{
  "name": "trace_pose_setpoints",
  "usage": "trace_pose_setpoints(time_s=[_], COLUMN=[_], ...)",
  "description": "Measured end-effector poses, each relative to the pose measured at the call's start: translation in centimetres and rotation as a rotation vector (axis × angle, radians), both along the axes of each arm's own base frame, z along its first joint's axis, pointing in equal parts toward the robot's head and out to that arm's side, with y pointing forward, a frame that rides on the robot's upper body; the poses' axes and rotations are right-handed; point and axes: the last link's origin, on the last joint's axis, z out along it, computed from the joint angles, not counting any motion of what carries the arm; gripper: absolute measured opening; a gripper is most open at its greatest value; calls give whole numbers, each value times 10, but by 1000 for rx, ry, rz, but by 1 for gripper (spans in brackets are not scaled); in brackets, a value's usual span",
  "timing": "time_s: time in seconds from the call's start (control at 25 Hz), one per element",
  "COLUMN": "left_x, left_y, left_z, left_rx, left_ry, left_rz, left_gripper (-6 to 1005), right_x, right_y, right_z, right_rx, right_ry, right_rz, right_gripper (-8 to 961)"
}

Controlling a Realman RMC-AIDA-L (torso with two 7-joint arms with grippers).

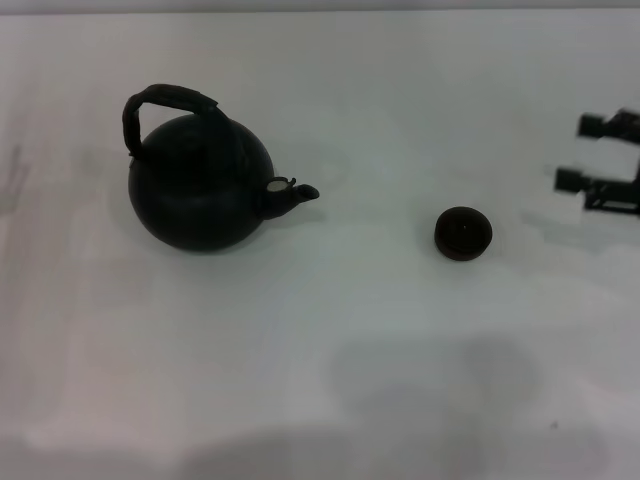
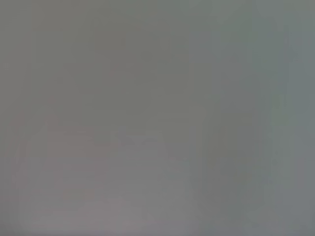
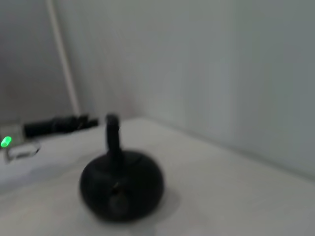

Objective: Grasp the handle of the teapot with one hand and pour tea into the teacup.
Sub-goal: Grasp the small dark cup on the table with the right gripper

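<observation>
The teapot [image 1: 200,185] is a large round matte-black pot standing upright on the white table, left of centre, with its short spout pointing right toward the teacup. Its thick black handle [image 1: 170,100] arches over its top. The teacup [image 1: 463,233] is a small dark bowl standing right of centre, apart from the pot. My right gripper [image 1: 580,152] is at the right edge, open and empty, well right of the cup. The right wrist view shows the teapot [image 3: 121,189] and its handle [image 3: 113,135] edge-on, some way off. My left gripper is at the left of the right wrist view.
The white table [image 1: 330,350] spreads around both objects, with a soft shadow near the front. In the right wrist view my dark left gripper [image 3: 56,125] with a green light [image 3: 6,142] lies beyond the teapot. The left wrist view shows only a plain grey surface.
</observation>
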Motion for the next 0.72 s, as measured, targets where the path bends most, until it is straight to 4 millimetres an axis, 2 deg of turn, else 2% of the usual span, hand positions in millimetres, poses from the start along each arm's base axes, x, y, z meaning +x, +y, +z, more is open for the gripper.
trace_pose_setpoints(time_s=[0.36,0.44,0.72], left_x=[1,1,-1], left_y=[0,0,0], left_z=[-1,-1,1], left_rx=[-7,-7,-6], left_ry=[2,2,10], left_rz=[-4,-4,-1], left_gripper=[862,862,861], right_x=[-27,-33,-47], right_y=[16,19,31], right_z=[-44,-48,-43], right_rx=[-128,-140,-167], right_ry=[-176,-201,-226], right_rz=[81,106,153], right_gripper=[847,847,847])
